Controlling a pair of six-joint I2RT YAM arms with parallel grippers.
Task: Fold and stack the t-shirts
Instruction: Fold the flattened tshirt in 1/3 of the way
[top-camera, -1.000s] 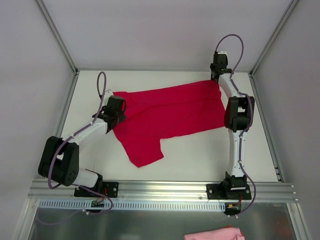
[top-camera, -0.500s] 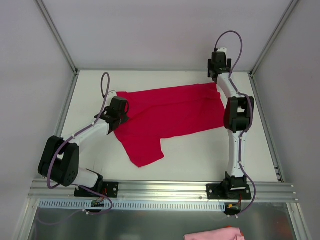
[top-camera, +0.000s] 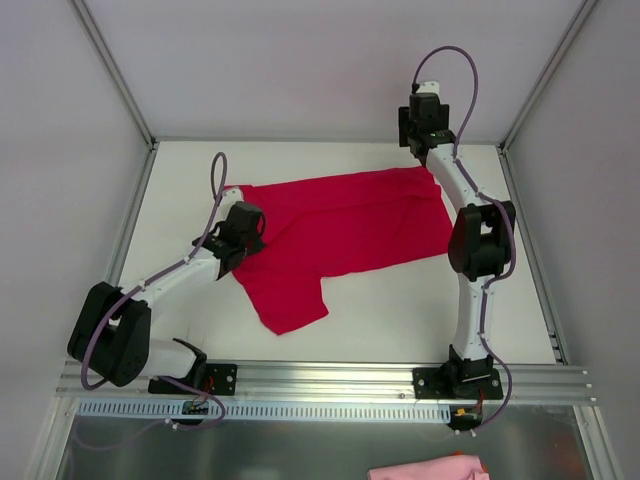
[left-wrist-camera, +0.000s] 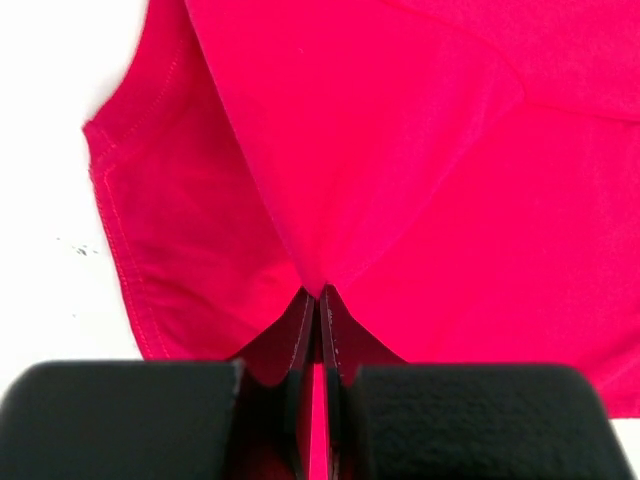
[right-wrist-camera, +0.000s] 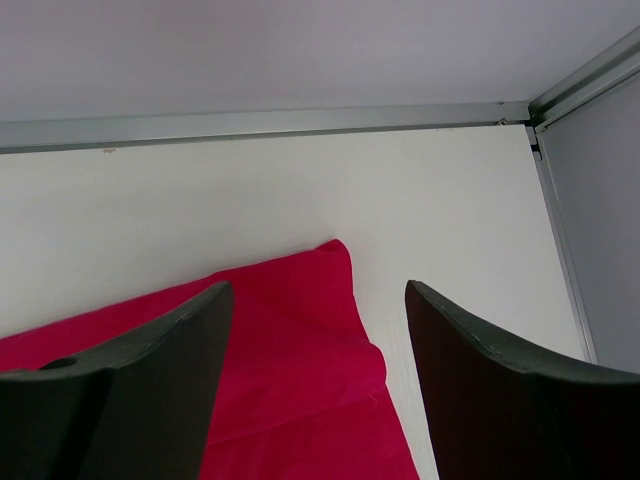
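A crimson t-shirt (top-camera: 345, 230) lies spread out across the middle of the white table (top-camera: 400, 310). One flap of it hangs toward the near edge. My left gripper (top-camera: 249, 234) sits at the shirt's left end, shut on a raised pinch of the cloth (left-wrist-camera: 318, 292). In the left wrist view a sleeve (left-wrist-camera: 160, 240) shows to the left of that pinch. My right gripper (top-camera: 421, 143) hovers open above the shirt's far right corner (right-wrist-camera: 335, 262). Nothing is between its fingers (right-wrist-camera: 160, 360), and the cloth lies flat below them.
A metal rail (right-wrist-camera: 260, 124) and grey walls close the table at the back and sides. The right frame post (right-wrist-camera: 590, 70) stands near the right gripper. A pink cloth (top-camera: 430, 468) lies beyond the near rail (top-camera: 320, 375), at the bottom of the top view.
My right gripper has opened, let go of the shirt's far right corner and lifted back toward the far wall. My left gripper has shifted a little to the right, still pinching the cloth.
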